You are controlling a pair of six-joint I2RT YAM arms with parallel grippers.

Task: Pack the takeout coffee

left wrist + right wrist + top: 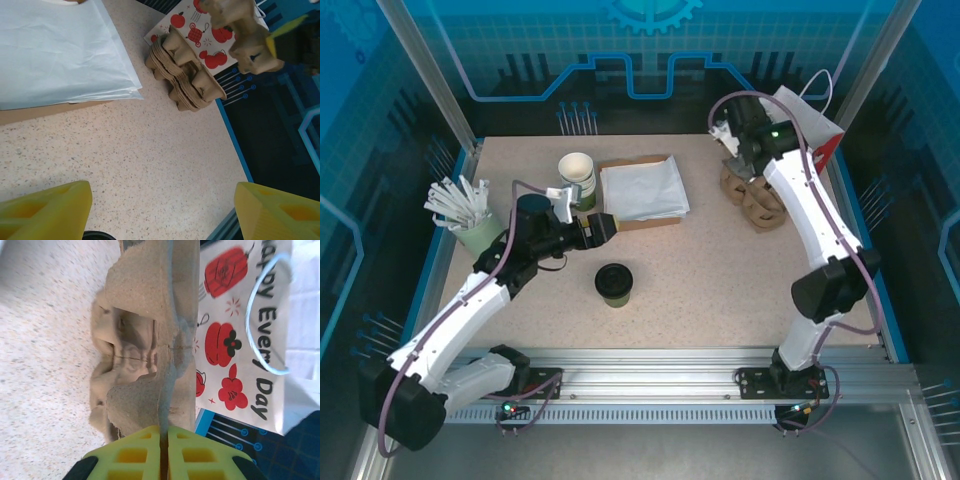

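The small dark green paper cup with a round black plastic lid stands upright near the middle of the speckled table, toward the near side. Its lid is on. It is not in a tray and not in a bag, so the packing has hardly begun.

The left gripper hangs just behind the cup with its yellow jaws wide apart, and it holds nothing. The right gripper is far off at the right. Its jaws are pinched tight on the edge of one brown pulp cup tray, above the stack of brown pulp trays. I think getting a tray out is the step going on now. What is left: set the tray down, put the cup in it, and maybe put both in the white paper bag with red pictures in the far right corner.

There is a lot of bare table around the cup, mostly to its right. That looks like a good spot for the tray. The stack of trays sits close to the blue right edge, touching the bag, so that corner is tight. The white folded sheets, the stack of paper cups and the pale mint cup of white sticks crowd the far left side.
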